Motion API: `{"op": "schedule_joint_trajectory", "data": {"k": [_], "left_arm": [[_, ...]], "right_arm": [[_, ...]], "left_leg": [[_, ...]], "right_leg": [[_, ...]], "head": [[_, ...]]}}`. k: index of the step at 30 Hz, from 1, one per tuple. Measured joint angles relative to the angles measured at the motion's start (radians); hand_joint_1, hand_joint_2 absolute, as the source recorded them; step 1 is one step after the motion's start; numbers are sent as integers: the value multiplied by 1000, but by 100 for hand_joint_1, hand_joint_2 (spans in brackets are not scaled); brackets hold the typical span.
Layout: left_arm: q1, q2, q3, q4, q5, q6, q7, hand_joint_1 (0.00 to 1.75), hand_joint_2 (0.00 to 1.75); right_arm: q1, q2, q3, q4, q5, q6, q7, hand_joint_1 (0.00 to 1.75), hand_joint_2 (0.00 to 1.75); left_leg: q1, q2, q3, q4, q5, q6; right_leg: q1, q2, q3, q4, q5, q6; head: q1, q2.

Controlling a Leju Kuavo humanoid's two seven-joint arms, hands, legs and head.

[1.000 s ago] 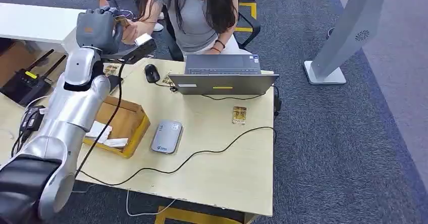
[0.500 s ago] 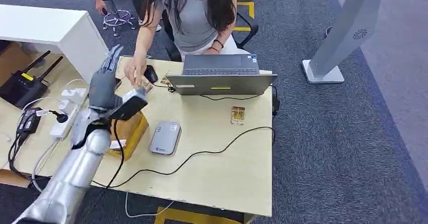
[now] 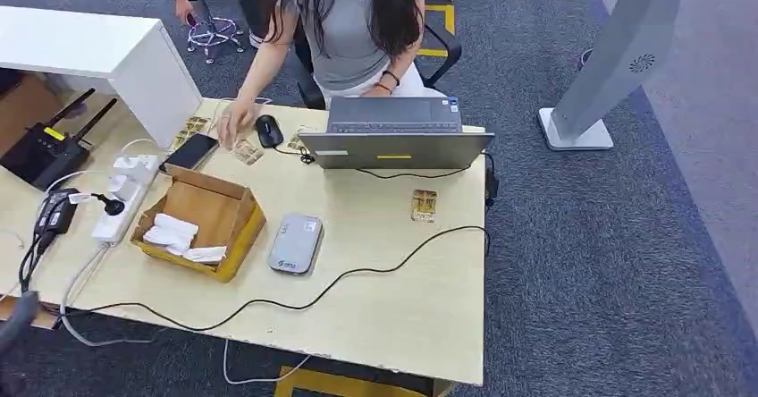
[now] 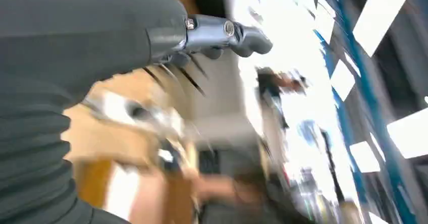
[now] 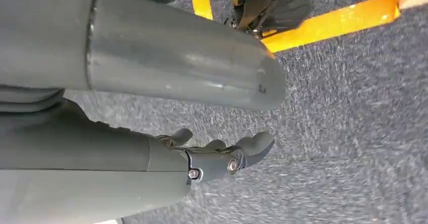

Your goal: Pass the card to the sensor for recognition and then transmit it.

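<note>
Left arm dropped from head view since earlier; left hand fingers loosely extended, empty. Right hand fingers loosely curled, empty.

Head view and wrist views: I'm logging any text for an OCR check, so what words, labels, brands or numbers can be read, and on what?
No text can be read in full.
Grey sensor: small dark logo, too small to read.
Laptop: yellow strip on its lid, stickers by the keyboard, illegible.
Card: gold pattern, no legible print.
White stand: round emblem, no letters discernible.
Left wrist view: motion-blurred, nothing legible.
Right wrist view: no text.
</note>
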Motion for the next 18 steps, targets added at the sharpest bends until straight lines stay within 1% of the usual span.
{"op": "schedule_joint_trajectory", "data": {"k": [1,3,5,6,7,9,11,12,13,14,15,16,18], "left_arm": [[-16,-13,76,45,-7,-5,16,0,175],[-51,-19,203,250,-37,60,10,0,175],[-81,-13,320,507,-44,180,-10,0,175],[-94,-5,360,624,-32,242,-3,0,175],[-112,6,406,759,-5,311,27,0,0],[-125,0,472,946,82,423,88,0,0],[-137,-11,507,1096,116,498,136,0,0],[-147,-21,521,1157,113,562,169,0,0],[-156,-30,528,1203,101,625,200,0,0],[-161,-39,530,1239,87,675,232,0,175],[-167,-51,530,1281,72,708,276,0,175],[-170,-57,528,1309,65,712,298,0,175],[-172,-66,507,1350,53,711,316,0,175]], "right_arm": [[-1,3,-6,0,1,-6,6,0,0],[-2,10,-14,0,11,-21,45,0,0],[-5,18,-19,0,26,-31,89,0,0],[-6,20,-19,1,41,-33,115,0,0],[-8,21,-18,2,60,-34,146,0,0],[-10,21,-12,4,95,-22,205,0,0],[-12,21,-3,5,118,-14,243,0,0],[-13,21,3,5,129,-8,262,0,175],[-13,21,7,5,136,-2,272,0,175],[-14,21,11,5,139,3,278,0,175],[-14,21,16,4,139,12,281,0,175],[-12,19,27,3,132,17,282,0,175],[-7,14,62,0,108,26,284,0,175]], "left_leg": [[0,1,1,0,0,0],[-1,0,2,0,0,0],[-1,0,2,0,0,0],[-1,-1,2,0,0,0],[-1,-2,1,0,0,0],[-1,-3,1,0,0,0],[-1,-6,0,0,1,1],[-1,-8,1,0,1,2],[-2,-8,1,0,1,2],[-2,-8,1,1,1,3],[-2,-8,1,1,1,3],[-2,-8,1,1,1,4],[-2,-8,1,1,1,4]], "right_leg": [[0,1,0,0,0,0],[-1,0,1,0,0,0],[-1,0,1,0,0,0],[-1,-1,1,0,0,0],[-1,-1,1,0,0,0],[-1,-3,2,-1,0,0],[-2,-6,3,-3,0,0],[-2,-7,5,-4,0,1],[-2,-8,5,-5,0,1],[-2,-8,6,-5,1,2],[-2,-8,6,-5,2,3],[-2,-8,6,-6,2,3],[-2,-7,6,-6,2,4]], "head": [[2,0],[-2,0],[-1,0],[-2,0],[-2,0],[-2,0],[-1,0],[0,0],[0,0],[0,0],[0,0],[0,0],[2,0]]}}
